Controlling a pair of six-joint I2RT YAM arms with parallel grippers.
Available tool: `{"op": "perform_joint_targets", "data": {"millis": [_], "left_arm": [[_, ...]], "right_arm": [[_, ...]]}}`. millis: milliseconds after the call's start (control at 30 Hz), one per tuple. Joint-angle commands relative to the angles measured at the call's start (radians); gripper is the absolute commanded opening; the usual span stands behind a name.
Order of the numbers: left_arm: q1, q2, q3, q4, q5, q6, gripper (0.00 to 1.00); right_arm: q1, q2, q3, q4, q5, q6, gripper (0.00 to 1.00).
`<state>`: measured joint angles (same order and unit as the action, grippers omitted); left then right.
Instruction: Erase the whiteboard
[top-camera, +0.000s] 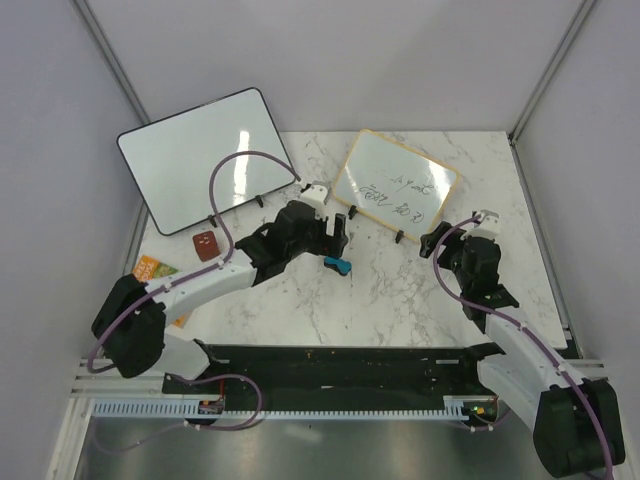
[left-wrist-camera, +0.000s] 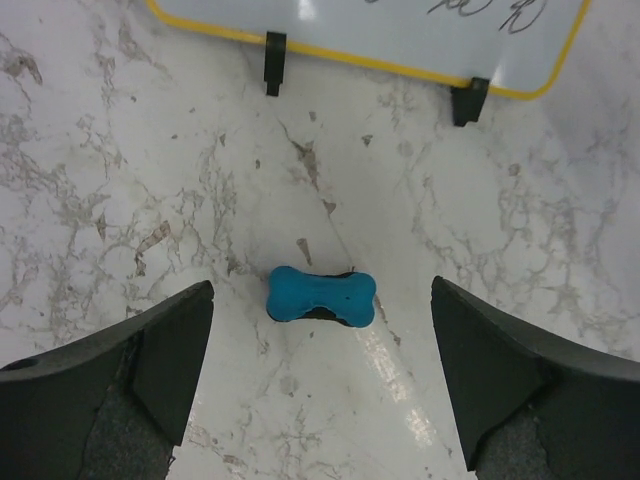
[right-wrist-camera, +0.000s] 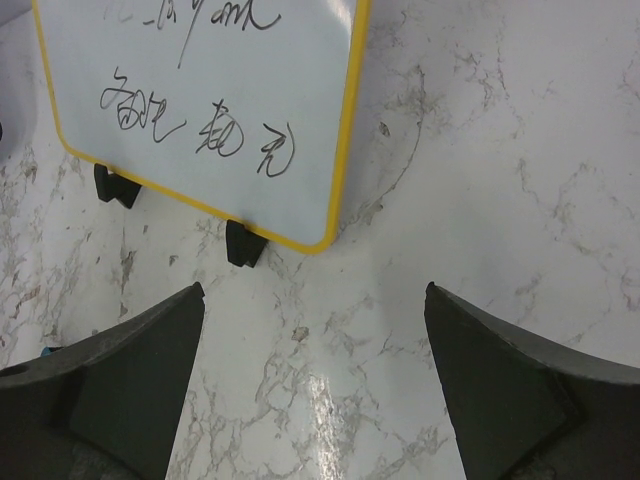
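The small whiteboard (top-camera: 393, 186) with a tan frame and black feet stands tilted at the back of the marble table, dark handwriting on it. It also shows in the left wrist view (left-wrist-camera: 400, 30) and the right wrist view (right-wrist-camera: 200, 100). A blue bone-shaped eraser (top-camera: 339, 266) lies on the table in front of it, seen between the fingers in the left wrist view (left-wrist-camera: 321, 295). My left gripper (top-camera: 333, 235) is open and empty well above the eraser. My right gripper (top-camera: 437, 240) is open and empty near the board's right foot.
A larger black-framed whiteboard (top-camera: 205, 158) leans at the back left. A small brown block (top-camera: 206, 245) and an orange card (top-camera: 153, 268) lie at the left. A black rail (top-camera: 340, 365) runs along the near edge.
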<state>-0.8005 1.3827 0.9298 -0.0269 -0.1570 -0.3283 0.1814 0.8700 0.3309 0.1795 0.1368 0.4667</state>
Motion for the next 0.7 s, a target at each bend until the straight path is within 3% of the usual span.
{"op": "perform_joint_targets", "data": {"millis": [0,200,567,667], "left_arm": [[0.000,0.156,0.090,-0.053,-0.024,0.090,0.95],[-0.051,0.318,0.226,-0.175,-0.124,0.153,0.95],[-0.065,0.412,0.254,-0.191,-0.088,0.121,0.95],[-0.068,0.427,0.264,-0.188,-0.088,0.141,0.90]], "right_arm": [[-0.005,0.007,0.007,0.037,-0.023,-0.005,0.98],[-0.005,0.032,0.019,0.040,-0.058,-0.019,0.98],[-0.003,0.058,0.023,0.043,-0.071,-0.017,0.98],[-0.005,0.054,0.020,0.044,-0.068,-0.017,0.98]]}}
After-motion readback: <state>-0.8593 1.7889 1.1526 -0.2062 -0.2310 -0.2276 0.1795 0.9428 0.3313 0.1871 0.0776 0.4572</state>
